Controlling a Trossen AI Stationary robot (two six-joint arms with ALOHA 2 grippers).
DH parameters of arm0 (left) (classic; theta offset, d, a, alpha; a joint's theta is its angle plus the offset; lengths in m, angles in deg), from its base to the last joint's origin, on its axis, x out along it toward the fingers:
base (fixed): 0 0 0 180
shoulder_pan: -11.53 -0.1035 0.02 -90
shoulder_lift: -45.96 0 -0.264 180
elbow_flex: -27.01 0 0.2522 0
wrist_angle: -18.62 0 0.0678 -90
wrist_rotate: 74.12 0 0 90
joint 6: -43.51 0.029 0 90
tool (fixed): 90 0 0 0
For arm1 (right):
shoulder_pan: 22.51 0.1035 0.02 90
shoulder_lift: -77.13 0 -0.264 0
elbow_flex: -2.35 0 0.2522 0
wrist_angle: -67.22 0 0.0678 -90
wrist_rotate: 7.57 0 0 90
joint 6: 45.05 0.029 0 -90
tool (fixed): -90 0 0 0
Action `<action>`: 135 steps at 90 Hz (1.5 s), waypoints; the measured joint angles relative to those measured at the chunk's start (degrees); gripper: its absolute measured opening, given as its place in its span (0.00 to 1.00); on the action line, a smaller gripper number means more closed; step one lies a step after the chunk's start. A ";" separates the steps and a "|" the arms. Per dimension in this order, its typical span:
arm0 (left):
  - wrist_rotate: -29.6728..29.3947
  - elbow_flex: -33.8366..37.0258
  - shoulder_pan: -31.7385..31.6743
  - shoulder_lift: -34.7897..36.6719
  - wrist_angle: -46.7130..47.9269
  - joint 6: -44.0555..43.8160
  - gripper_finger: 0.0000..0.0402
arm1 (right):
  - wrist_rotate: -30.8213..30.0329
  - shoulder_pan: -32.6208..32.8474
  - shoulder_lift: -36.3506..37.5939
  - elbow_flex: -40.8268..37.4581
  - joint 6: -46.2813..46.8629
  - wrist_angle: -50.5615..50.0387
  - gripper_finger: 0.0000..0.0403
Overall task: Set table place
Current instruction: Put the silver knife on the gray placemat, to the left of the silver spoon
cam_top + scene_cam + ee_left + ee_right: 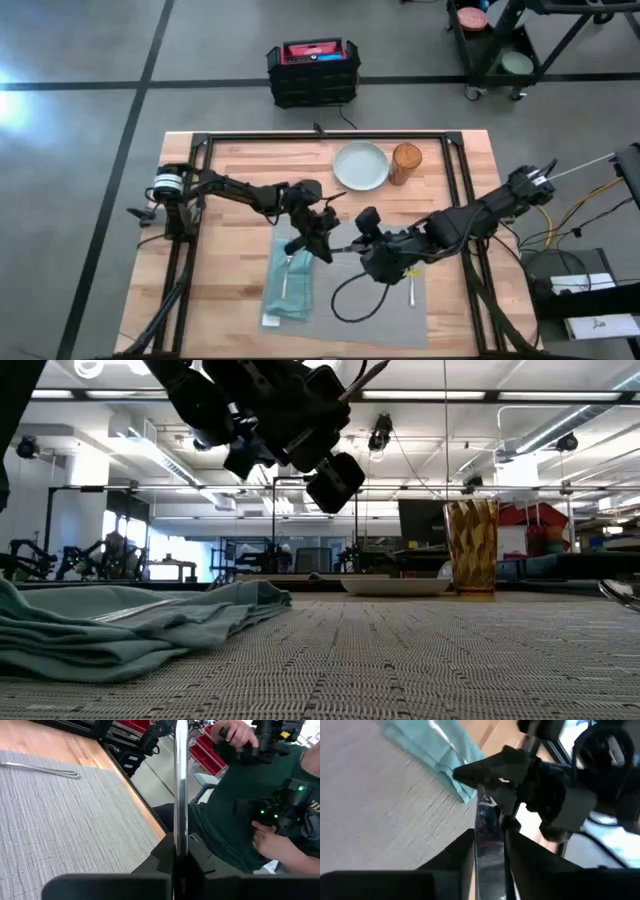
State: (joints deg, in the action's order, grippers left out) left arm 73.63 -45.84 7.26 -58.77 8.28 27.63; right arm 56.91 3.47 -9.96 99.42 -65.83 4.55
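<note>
- Both arms are meeting over the middle of the grey placemat [350,290], which is lying near the front edge of the table [230,170].
- The left gripper [325,238] is clamped on a slim silver utensil [180,780], most likely the knife; its fingers are pinched narrow round the shaft, which is sticking straight out from between them.
- The right gripper [362,240] is closing on the same silver piece [485,827], its fingers narrow and the metal running between them, with the left gripper [520,775] gripping the far end. It looks like a hand-over in mid-air.
- The teal napkin [288,283] is lying on the mat's left side with the fork [287,277] on top, and another utensil [411,288] is lying on the right side.
- The plate [361,165] and the amber glass [406,163] are waiting at the back of the table, off the mat.
- My worry: if one gripper lets go before the other is holding firmly, the piece could drop and clatter onto the mat, maybe skewing the napkin.
- If both are pulling at once, the utensil may twist in the fingers and end up crooked when laid down.
- A person's hands [265,837] are showing beyond the table's edge, holding a device.
</note>
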 joint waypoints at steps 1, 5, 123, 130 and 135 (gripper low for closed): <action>-0.11 0.00 -0.01 0.01 0.03 0.00 0.01 | -0.01 0.00 0.07 0.00 0.82 -0.22 0.28; -0.37 0.00 -0.05 0.06 0.09 0.13 0.01 | -0.04 0.00 0.47 0.00 3.96 -1.51 0.31; -33.28 -0.02 3.15 1.38 -14.67 1.66 0.00 | -42.85 15.58 10.25 -41.03 69.05 48.99 0.40; -33.52 -0.02 3.14 1.38 -15.05 1.66 0.00 | -33.63 12.51 10.55 -41.13 63.37 54.50 0.38; -33.83 -0.02 3.11 1.38 -15.10 1.66 0.00 | -28.58 10.35 10.32 -41.15 59.04 58.17 0.37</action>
State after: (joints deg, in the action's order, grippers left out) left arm 39.80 -45.87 10.37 -57.39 -6.82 29.29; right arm 28.32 13.81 0.36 58.27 -6.79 62.72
